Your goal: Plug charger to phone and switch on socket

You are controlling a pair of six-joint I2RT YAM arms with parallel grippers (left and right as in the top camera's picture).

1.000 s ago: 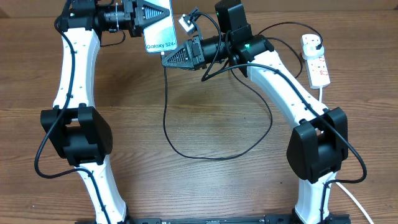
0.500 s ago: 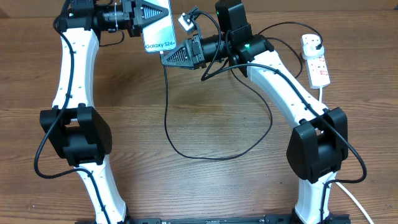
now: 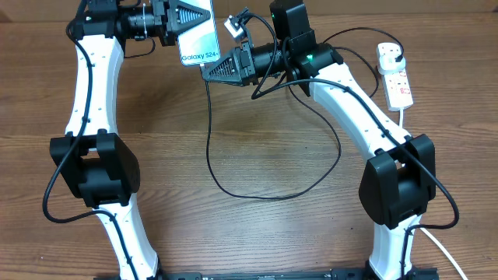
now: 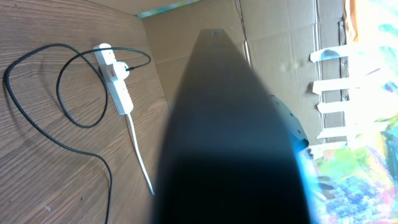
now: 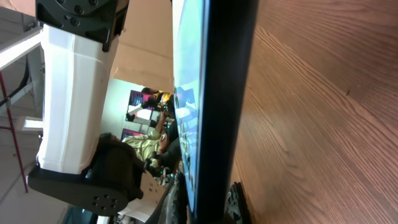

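Observation:
My left gripper (image 3: 194,14) is shut on the phone (image 3: 198,35) and holds it up at the back of the table, its "Galaxy S24+" screen facing the overhead camera. My right gripper (image 3: 208,74) is at the phone's lower edge and shut on the charger's connector end, which is hidden. The black charger cable (image 3: 208,148) hangs from there, loops over the table and runs to the white socket strip (image 3: 397,78) at the far right. In the right wrist view the phone (image 5: 221,93) is edge-on in front of my jaws (image 5: 208,208). In the left wrist view its dark back (image 4: 230,137) fills the middle.
A white plug (image 3: 393,53) sits in the strip, beside its red switch. The strip (image 4: 115,87) and its white lead (image 4: 140,158) also show in the left wrist view. A cardboard wall (image 4: 280,43) stands behind the table. The cable loop lies mid-table.
The phone and both grippers have barely moved. The cable and the socket strip have not moved.

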